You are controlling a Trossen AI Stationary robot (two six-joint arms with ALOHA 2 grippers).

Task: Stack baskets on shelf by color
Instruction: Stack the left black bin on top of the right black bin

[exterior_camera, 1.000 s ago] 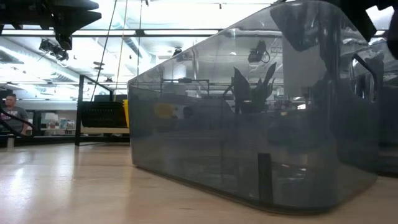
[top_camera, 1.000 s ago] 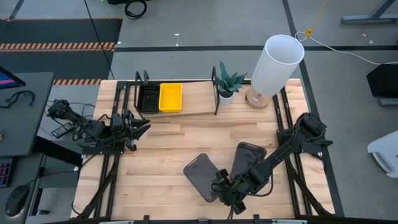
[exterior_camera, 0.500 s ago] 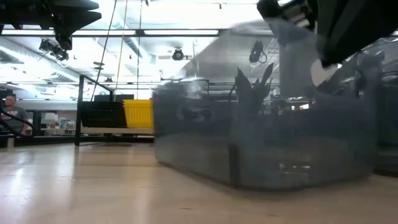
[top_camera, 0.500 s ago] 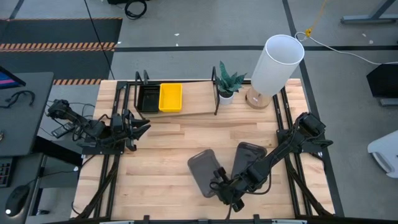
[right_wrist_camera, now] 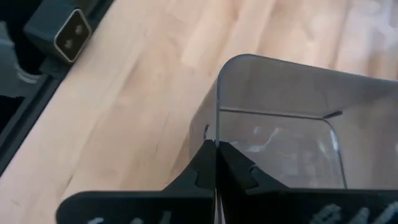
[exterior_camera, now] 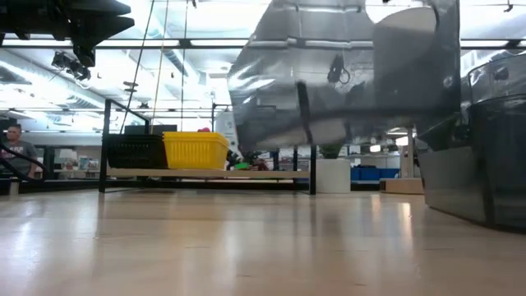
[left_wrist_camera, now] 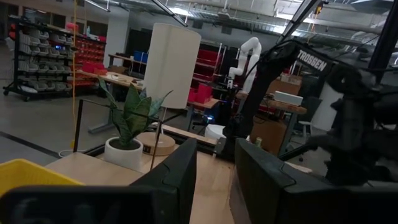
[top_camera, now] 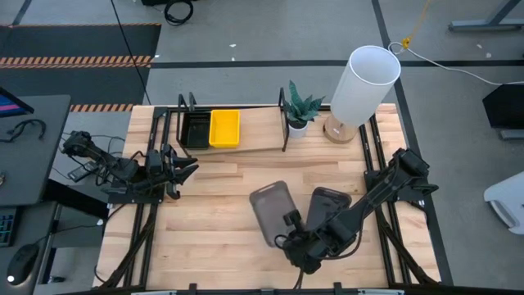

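1. Right wrist view shows my right gripper (right_wrist_camera: 216,163) pinched tight on the thin rim of a grey basket (right_wrist_camera: 280,118), fingers meeting on the wall.
2. From above, that basket (top_camera: 270,211) is near the table's front centre, lifted off the wood, with a second grey basket (top_camera: 327,205) just beside it.
3. My left gripper (top_camera: 182,168) waits at the left, near the shelf (top_camera: 258,131); its fingers (left_wrist_camera: 180,174) stand parted on nothing.
4. Risks I see: an edge-only pinch could let the basket swing or slip, and it could clip its neighbour, the plant (top_camera: 300,106) or the shelf's end loop on the way.
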